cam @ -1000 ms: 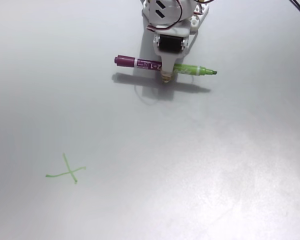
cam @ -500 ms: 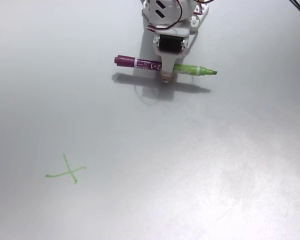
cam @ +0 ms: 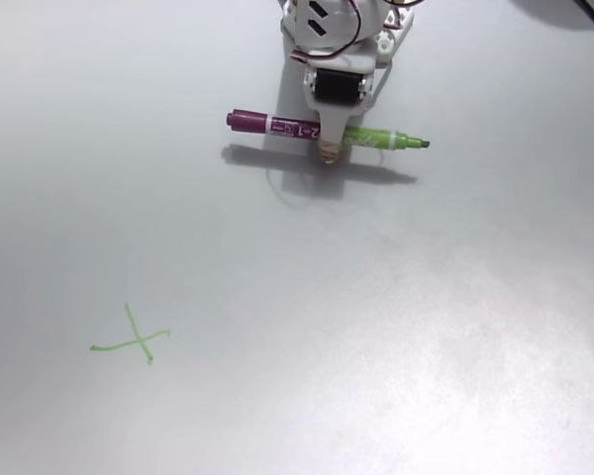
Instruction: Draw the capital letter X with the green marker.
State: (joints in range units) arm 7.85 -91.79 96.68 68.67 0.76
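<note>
Change: nothing to call since a second ago; arm, marker and mark all sit exactly where they were.
Arm: enters from the top edge of the fixed view, white shell with a black motor block showing, reaching down toward the table.
Gripper: closed around the green marker near its middle, holding it level and crosswise (its shadow falls on the surface just below, so it looks lifted a little clear).
Marker ends: magenta-purple half points to the view's left, light-green half with the darker green tip points right.
Label: white band on the purple half, printed text that reads as "2 in 1" seen upside down; smaller print is too fine to read.
Capital letter X: thin light-green crossed strokes, slightly tilted, low at the left of the view, well apart from the gripper.
Surface: plain pale grey, with a faint smudge just beneath the marker's shadow.
</note>
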